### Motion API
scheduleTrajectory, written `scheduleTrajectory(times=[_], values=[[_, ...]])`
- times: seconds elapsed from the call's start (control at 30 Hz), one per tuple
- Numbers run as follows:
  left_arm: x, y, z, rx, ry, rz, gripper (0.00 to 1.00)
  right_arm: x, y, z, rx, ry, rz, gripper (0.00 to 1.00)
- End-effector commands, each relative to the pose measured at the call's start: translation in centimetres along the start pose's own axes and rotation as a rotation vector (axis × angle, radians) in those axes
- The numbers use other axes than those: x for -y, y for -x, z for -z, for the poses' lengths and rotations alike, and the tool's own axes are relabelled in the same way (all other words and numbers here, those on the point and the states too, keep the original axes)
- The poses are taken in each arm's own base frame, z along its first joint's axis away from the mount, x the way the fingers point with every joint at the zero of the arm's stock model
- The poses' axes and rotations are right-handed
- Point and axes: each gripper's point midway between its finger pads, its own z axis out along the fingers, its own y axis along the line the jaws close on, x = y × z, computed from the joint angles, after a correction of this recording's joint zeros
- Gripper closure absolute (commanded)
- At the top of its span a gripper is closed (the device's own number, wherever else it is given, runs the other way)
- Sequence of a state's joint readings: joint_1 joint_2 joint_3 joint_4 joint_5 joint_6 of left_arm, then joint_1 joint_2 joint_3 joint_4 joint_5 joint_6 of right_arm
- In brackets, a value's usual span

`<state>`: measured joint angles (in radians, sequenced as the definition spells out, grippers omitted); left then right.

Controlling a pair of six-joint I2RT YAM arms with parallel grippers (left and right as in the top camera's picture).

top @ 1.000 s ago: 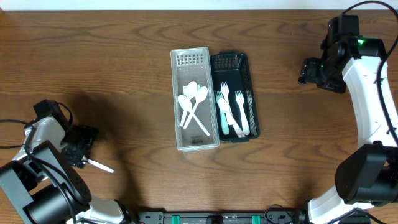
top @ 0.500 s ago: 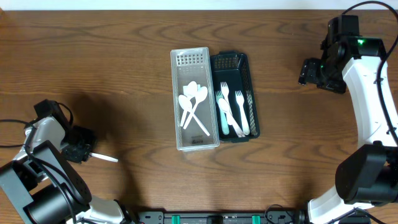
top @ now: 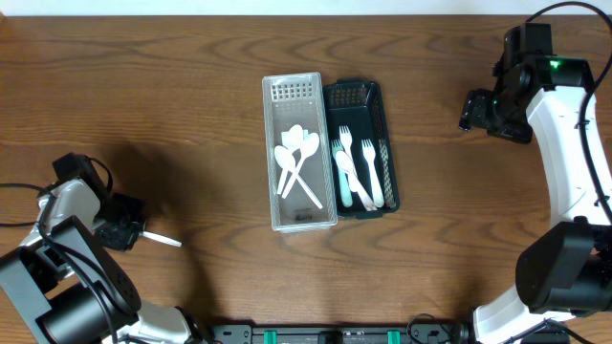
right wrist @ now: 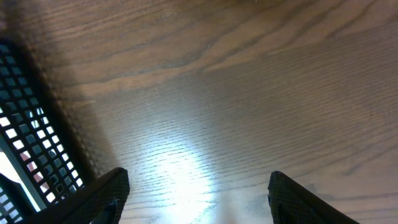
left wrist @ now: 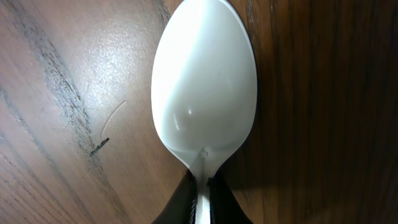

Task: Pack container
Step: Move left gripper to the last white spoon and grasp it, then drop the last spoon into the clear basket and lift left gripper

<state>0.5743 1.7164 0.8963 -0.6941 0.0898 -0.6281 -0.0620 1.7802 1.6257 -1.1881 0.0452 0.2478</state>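
No legible text, labels or numbers anywhere.

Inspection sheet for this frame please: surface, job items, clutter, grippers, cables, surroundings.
Surface: brown wood-grain table, no spills seen.
Job's things: clear tray holding white spoons; dark basket touching its right side, holding forks; one loose spoon at the left.
Clutter: nothing seen.
Grippers: left gripper fingers closed on the loose spoon's handle; right gripper open, empty, right of the basket.
Cables: black cable along the right arm.
Surroundings: black rail at the near edge.
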Motion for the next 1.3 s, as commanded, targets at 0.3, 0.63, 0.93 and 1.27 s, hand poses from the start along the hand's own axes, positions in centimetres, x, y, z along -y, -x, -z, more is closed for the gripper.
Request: scheduleTrajectory(times=[0.3,0.63,0.93,1.27], values=[[-2.7,-2.9,-1.0,-0.085,0.159,-0.094,0.94,0.3,0.0,-0.3,-0.005,-0.013,-0.018,0.25],[7.7,-6.1,11.0,0.205,-0.102,-0.543,0.94,0.3,0.2,-0.3,0.002,-0.011,-0.021,0.25],[16.3,-16.9,20.0,0.401,-0.379,-1.1,0.94,0.2,0.7,-0.3,0.023,-0.006,-0.022,0.24],[19.6,-25.5,16.7,0.348,-0.416,-1.347,0.94,0.2,0.7,-0.3,0.023,-0.006,-0.022,0.24]])
